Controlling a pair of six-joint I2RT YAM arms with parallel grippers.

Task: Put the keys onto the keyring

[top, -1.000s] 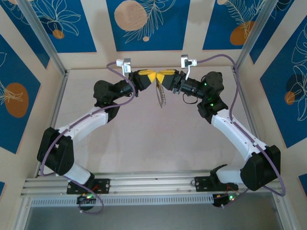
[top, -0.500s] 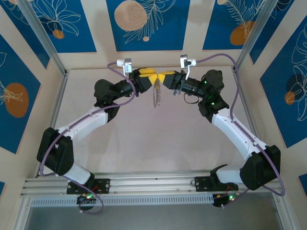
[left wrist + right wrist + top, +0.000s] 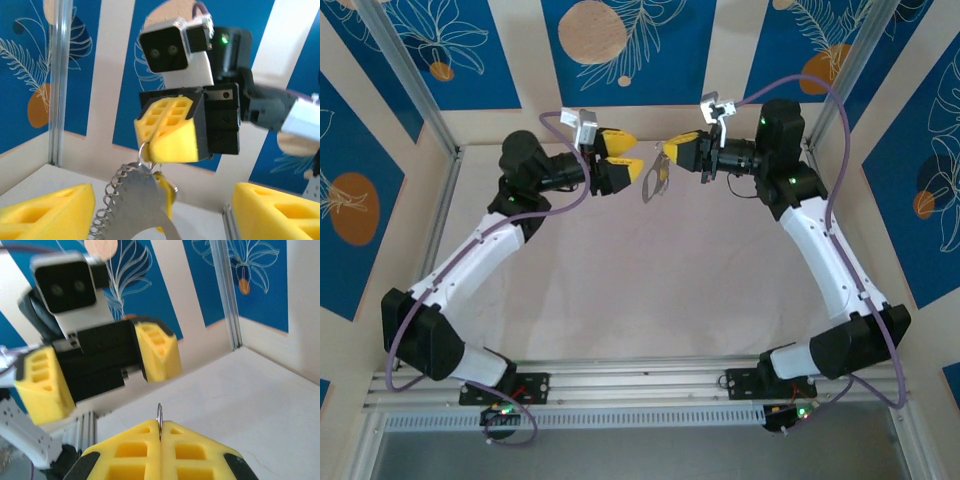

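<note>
The right gripper (image 3: 670, 152) has its jaws clamped on the small wire loop of the keyring (image 3: 655, 186), which hangs above the bench (image 3: 620, 300) near its far edge. The left gripper (image 3: 632, 157) faces it with its jaws apart.

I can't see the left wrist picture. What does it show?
The right tool, shut, holds the grey keyring hanging by its top loop, with a chain-like strip on its left edge and a yellow key peeking out behind. The left tool is open below.
</note>
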